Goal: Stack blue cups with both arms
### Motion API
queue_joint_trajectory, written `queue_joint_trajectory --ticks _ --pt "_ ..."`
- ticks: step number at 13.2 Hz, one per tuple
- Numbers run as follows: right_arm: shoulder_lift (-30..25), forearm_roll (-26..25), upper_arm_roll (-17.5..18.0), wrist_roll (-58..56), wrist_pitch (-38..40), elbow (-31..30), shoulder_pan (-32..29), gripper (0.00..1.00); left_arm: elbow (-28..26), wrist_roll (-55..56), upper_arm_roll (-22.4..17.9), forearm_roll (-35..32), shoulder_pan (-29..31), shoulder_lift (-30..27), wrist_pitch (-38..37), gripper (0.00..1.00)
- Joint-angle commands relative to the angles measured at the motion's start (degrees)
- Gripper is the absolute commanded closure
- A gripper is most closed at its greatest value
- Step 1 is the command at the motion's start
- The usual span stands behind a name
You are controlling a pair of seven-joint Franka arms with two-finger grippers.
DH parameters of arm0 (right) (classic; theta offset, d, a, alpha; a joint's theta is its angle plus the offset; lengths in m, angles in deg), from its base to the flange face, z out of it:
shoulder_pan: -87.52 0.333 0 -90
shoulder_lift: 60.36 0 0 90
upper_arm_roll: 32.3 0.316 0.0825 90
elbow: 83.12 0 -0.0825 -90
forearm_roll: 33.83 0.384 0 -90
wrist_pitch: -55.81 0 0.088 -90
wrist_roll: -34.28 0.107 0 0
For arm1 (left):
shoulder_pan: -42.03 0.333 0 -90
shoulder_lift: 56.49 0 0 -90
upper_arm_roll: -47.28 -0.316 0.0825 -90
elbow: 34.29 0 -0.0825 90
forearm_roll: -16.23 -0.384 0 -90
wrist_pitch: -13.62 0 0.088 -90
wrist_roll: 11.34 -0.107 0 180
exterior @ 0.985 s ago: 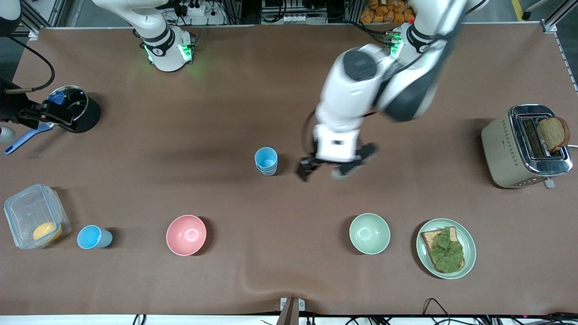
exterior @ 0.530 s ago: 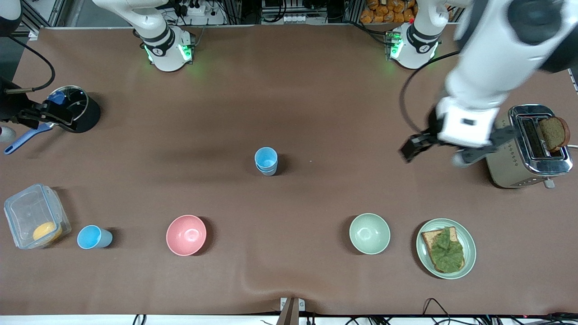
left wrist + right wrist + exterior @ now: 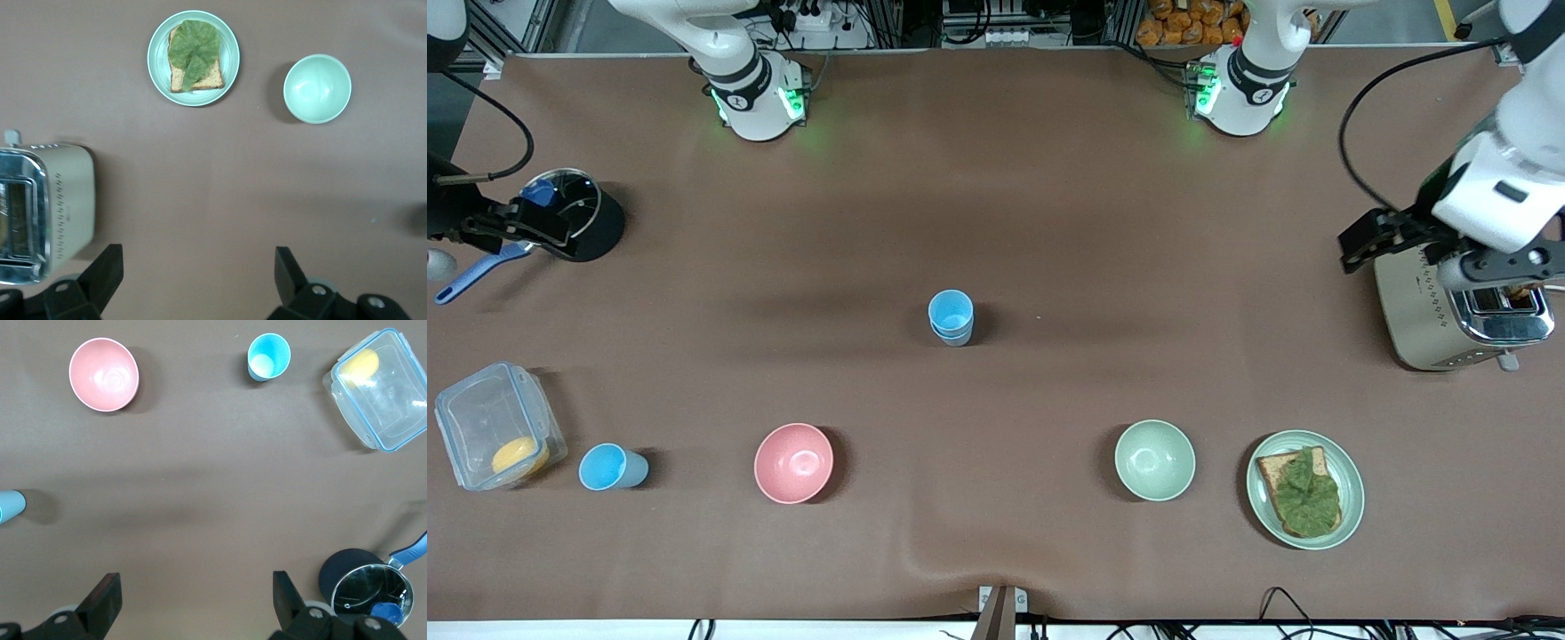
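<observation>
Two blue cups (image 3: 951,317) stand stacked at the middle of the table; their edge shows in the right wrist view (image 3: 9,506). A third blue cup (image 3: 611,468) stands alone near the front camera, beside a clear container (image 3: 494,427); it also shows in the right wrist view (image 3: 269,357). My left gripper (image 3: 1409,256) is open and empty, up in the air over the toaster (image 3: 1458,293); its jaws stand wide apart in the left wrist view (image 3: 198,270). My right gripper (image 3: 494,227) waits open and empty (image 3: 197,597) by the black pot (image 3: 574,218).
A pink bowl (image 3: 793,462) and a pale green bowl (image 3: 1154,460) sit near the front camera. A green plate (image 3: 1352,498) with lettuce toast lies beside the green bowl. The pot has a blue handle (image 3: 467,276). The container holds something yellow.
My left arm has swung away from beside the stacked cups toward its own end of the table and is now over the toaster. The cups and the right arm have not moved.
</observation>
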Motion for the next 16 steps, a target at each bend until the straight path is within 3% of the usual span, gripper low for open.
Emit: queue_joint_trajectory --ticks 1,16 --pt "-0.6 -0.9 0.5 -0.2 0.5 -0.2 -0.6 0.0 -2.6 -3.7 0.2 0.9 1.4 -3.2 -0.8 0.0" --pt "-0.6 -0.8 0.4 -0.2 0.6 -0.2 -0.9 0.0 -3.6 -3.9 0.5 2.5 2.3 -5.8 -2.2 0.0"
